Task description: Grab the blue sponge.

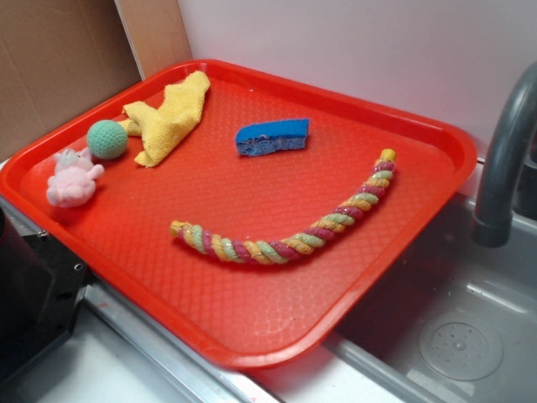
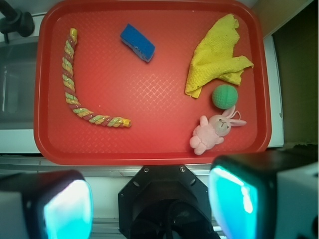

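Note:
The blue sponge (image 1: 272,136) (image 2: 137,42) lies flat on the red tray (image 1: 252,359) (image 2: 149,158), towards its back middle, with nothing touching it. In the wrist view my gripper (image 2: 149,201) hovers high over the tray's near edge, far from the sponge. Its teal-padded fingers (image 2: 67,209) stand wide apart with nothing between them. The gripper does not show in the exterior view.
Also on the tray are a striped rope toy (image 1: 289,238) (image 2: 75,94), a yellow cloth (image 1: 168,117) (image 2: 217,57), a teal ball (image 1: 106,138) (image 2: 225,96) and a pink plush bunny (image 1: 73,179) (image 2: 214,132). The black robot base (image 2: 164,199) sits below the gripper. Right of the tray are a faucet (image 1: 503,159) and a sink (image 1: 453,327).

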